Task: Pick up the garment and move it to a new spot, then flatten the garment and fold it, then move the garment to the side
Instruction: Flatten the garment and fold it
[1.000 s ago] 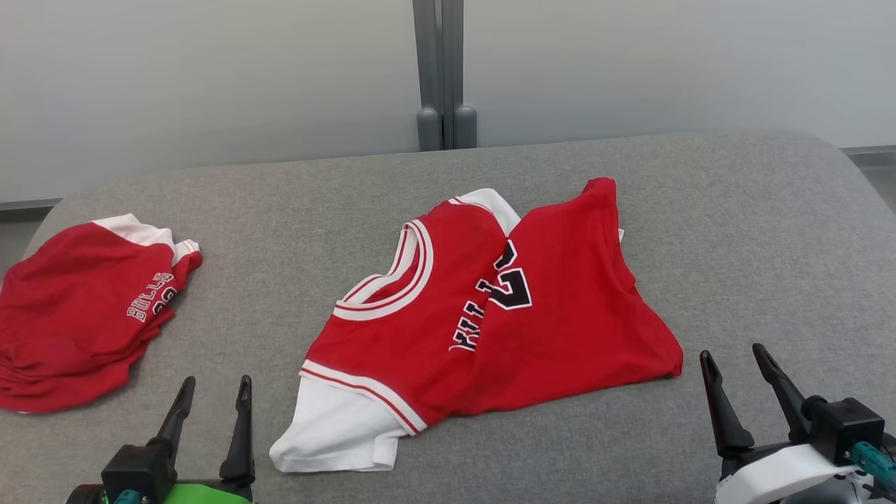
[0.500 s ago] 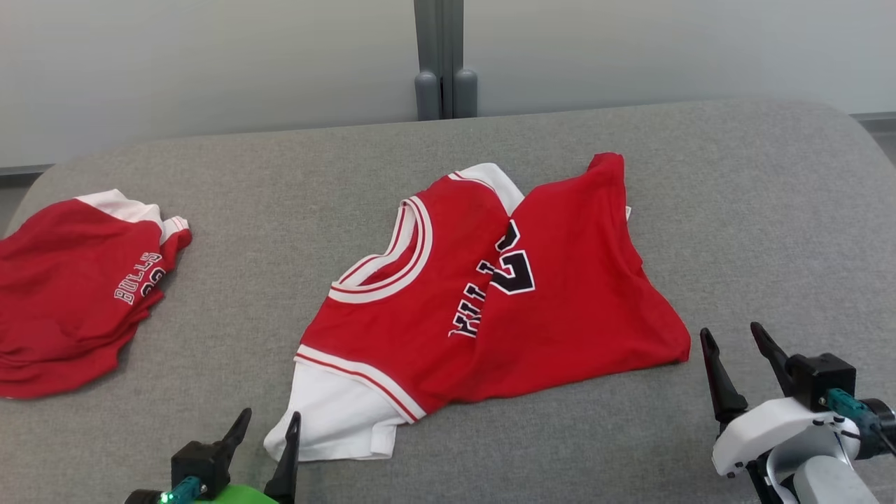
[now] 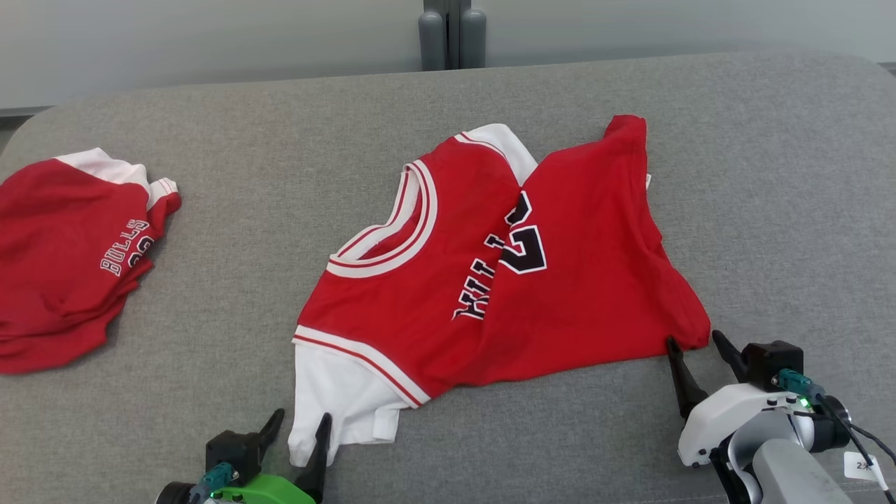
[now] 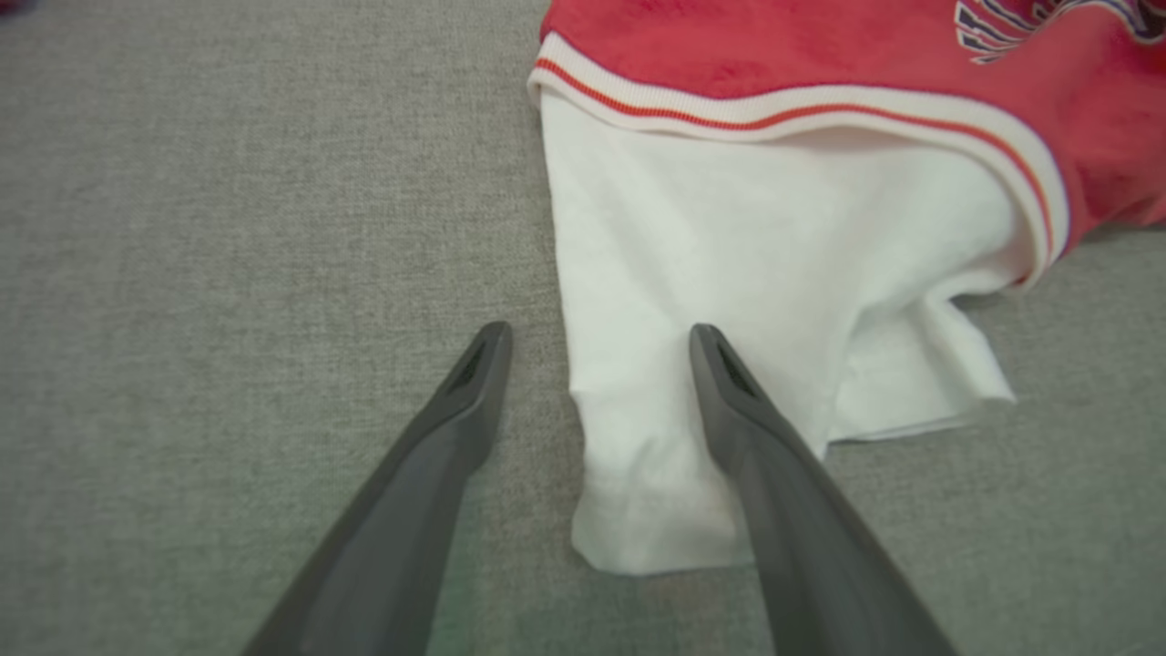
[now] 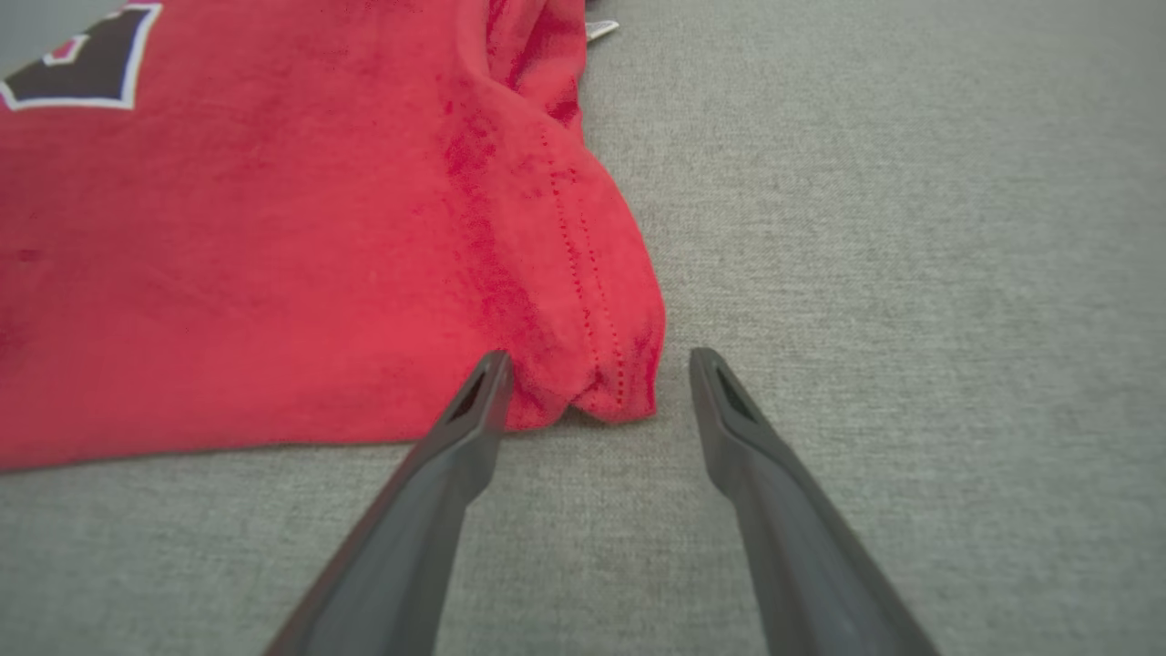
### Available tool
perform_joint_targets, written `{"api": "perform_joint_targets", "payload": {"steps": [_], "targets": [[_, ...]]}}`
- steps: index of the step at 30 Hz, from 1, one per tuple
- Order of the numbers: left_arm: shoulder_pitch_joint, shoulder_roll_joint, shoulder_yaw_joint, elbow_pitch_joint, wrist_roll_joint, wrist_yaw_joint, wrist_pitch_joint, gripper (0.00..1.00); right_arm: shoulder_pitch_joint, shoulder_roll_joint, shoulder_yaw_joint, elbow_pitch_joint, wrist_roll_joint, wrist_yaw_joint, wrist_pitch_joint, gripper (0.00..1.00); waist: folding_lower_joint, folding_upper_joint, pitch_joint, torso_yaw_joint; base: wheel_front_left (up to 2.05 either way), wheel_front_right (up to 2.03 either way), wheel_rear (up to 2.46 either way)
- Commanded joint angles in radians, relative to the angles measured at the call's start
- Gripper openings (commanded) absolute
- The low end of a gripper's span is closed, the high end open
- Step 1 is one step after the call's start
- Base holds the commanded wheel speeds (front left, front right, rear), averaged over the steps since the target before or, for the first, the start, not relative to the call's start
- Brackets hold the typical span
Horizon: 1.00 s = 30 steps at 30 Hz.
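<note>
Height is what has changed: over the last second both arms have come down to the garment (image 3: 490,280), which lies crumpled mid-way across the grey padded surface (image 3: 210,294), towards its front edge. The head camera has tipped down too, so discount the jersey's apparent drift. Your left gripper (image 3: 302,416) now straddles the edge of the white sleeve (image 3: 336,399), one finger over cloth and one over bare padding, jaws apart. Your right gripper (image 3: 694,338) brackets the red hem corner (image 3: 689,325), jaws likewise apart, nothing pinched. I judge the pick-up is imminent. A second red jersey (image 3: 63,259) lies well apart at the left edge.
</note>
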Motion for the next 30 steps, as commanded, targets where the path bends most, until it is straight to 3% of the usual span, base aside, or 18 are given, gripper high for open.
{"api": "perform_joint_targets", "payload": {"steps": [1,2,3,4,5,6,9,15,21,25,30], "targets": [[-0.005,-0.004,-0.017,0.011,-0.015,-0.003,0.004,1.00,-0.006,0.005,0.003,0.009,0.009,-0.002,-0.003,1.00,0.0000,-0.0001,0.007,0.005,0.00,0.00,0.00],[-0.006,-0.004,-0.023,0.011,-0.026,-0.003,0.004,0.87,-0.006,0.006,0.002,0.015,0.016,-0.002,-0.003,1.00,0.0000,-0.0001,0.008,0.006,0.00,0.00,0.00],[-0.006,-0.005,-0.027,0.008,-0.032,-0.003,0.004,0.48,-0.007,0.009,0.002,0.022,0.023,-0.002,-0.003,0.81,0.0000,-0.0001,0.008,0.007,0.00,0.00,0.00],[-0.009,-0.008,-0.031,0.004,-0.040,-0.003,0.004,0.23,-0.011,0.016,0.003,0.027,0.032,-0.002,-0.003,0.36,0.0000,-0.0001,0.010,0.007,0.00,0.00,0.00],[-0.011,-0.009,-0.036,0.000,-0.045,-0.003,0.004,0.00,-0.015,0.020,0.004,0.032,0.041,-0.002,-0.003,0.15,0.0000,-0.0001,0.010,0.007,0.00,0.00,0.00],[-0.014,-0.010,-0.041,-0.004,-0.052,-0.003,0.004,0.00,-0.018,0.023,0.005,0.040,0.051,-0.002,-0.003,0.00,0.0000,-0.0001,0.011,0.008,0.00,0.00,0.00],[-0.023,-0.011,-0.054,-0.025,-0.075,-0.003,0.003,0.00,-0.031,0.017,0.011,0.040,0.067,-0.002,-0.002,0.00,0.0000,-0.0001,0.012,0.011,0.00,0.00,0.00],[-0.040,0.006,-0.034,-0.175,-0.126,-0.003,0.002,0.00,-0.023,-0.007,0.036,-0.088,0.083,-0.002,-0.002,0.00,0.0000,-0.0001,0.016,0.012,0.00,0.00,0.00],[-0.115,0.066,-0.041,-0.337,-0.173,-0.003,0.002,0.00,-0.058,-0.066,0.083,-0.229,0.100,-0.002,-0.002,0.00,0.0000,-0.0001,0.029,-0.003,0.00,0.00,0.00],[-0.278,0.148,-0.086,-0.374,-0.235,-0.003,0.028,0.00,-0.180,-0.114,0.110,-0.253,0.126,-0.002,-0.002,0.00,0.0000,-0.0001,0.067,-0.023,0.00,0.00,0.00],[-0.558,0.200,-0.079,-0.343,-0.364,-0.003,0.110,0.00,-0.440,-0.144,0.121,-0.197,0.207,-0.002,0.033,0.00,0.0000,-0.0001,0.158,-0.038,0.00,0.00,0.00]]}}
